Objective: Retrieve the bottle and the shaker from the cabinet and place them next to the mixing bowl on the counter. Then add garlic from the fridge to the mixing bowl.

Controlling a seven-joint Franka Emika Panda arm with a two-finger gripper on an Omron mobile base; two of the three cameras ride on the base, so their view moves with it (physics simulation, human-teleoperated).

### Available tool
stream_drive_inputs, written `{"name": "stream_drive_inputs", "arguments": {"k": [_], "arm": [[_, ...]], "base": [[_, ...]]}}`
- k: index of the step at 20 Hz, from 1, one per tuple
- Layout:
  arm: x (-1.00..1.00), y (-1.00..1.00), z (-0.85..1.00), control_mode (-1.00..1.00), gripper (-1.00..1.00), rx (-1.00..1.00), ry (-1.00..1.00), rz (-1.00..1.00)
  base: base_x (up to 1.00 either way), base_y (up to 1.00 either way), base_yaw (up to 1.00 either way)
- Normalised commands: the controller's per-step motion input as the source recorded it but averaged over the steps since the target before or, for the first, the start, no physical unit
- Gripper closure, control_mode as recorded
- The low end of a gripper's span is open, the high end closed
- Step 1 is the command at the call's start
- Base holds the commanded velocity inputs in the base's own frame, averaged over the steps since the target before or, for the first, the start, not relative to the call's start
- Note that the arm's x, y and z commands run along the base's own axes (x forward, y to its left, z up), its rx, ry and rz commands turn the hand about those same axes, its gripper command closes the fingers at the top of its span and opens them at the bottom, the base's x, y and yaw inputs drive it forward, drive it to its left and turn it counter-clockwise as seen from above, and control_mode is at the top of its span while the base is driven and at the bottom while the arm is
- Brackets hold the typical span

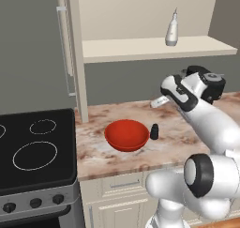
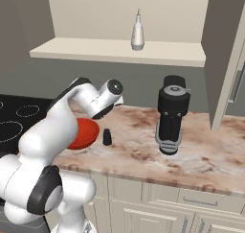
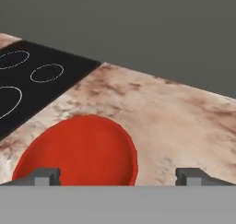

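1. The gripper point(image 3: 118, 176) has its jaws spread wide and holds nothing; in the hand view its two dark tips stand far apart above the near rim of the mixing bowl point(image 3: 80, 149). It hangs over the counter point(image 1: 178, 133), right of the bowl and above the shaker point(image 1: 153, 132).

2. The cabinet point(image 1: 154, 48) spans the wall above, its cream shelf board well higher than the hand. As I judge it, the step in hand is fetching the bottle, so the arm must rise a good way and reach toward the far wall.

3. The counter has free stone on the near and right sides of the bowl, which looks like the best spot for setting the bottle down.

4. The mixing bowl sits just right of the stovetop point(image 1: 37, 147). Keep the arm from sweeping low over it on the way up.

5. The bottle point(image 1: 172, 29) stands upright on the shelf, toward its right. It is slim and tapered, so grasp the rounded lower body, not the thin neck, with the jaws level and centred.

6. The shaker already stands just right of the bowl, close to its rim but apart from it. Lift straight up so as not to knock it.
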Motion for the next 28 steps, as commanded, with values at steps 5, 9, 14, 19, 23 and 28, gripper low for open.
{"name": "stream_drive_inputs", "arguments": {"k": [5, 9, 14, 19, 23, 28], "arm": [[-0.41, 0.01, 0.74, -1.0, -1.0, -0.06, -0.04, -0.23], [-0.39, 0.0, 0.25, -1.0, -1.0, 0.02, -0.25, -0.16], [-0.19, -0.03, 0.79, -1.0, -1.0, 0.0, -0.12, -0.17], [0.0, -0.1, 0.99, -1.0, -1.0, 0.0, 0.0, -0.25], [-0.02, -0.21, 0.88, -1.0, -1.0, 0.0, 0.0, -0.25], [-0.03, -0.28, 0.57, -1.0, -1.0, 0.0, -0.02, -0.25]], "base": [[0.0, 0.0, 0.0], [0.0, 0.0, 0.0], [0.0, 0.0, 0.0], [0.0, 0.0, 0.0], [0.0, 0.0, 0.0], [0.0, 0.0, 0.0]]}}
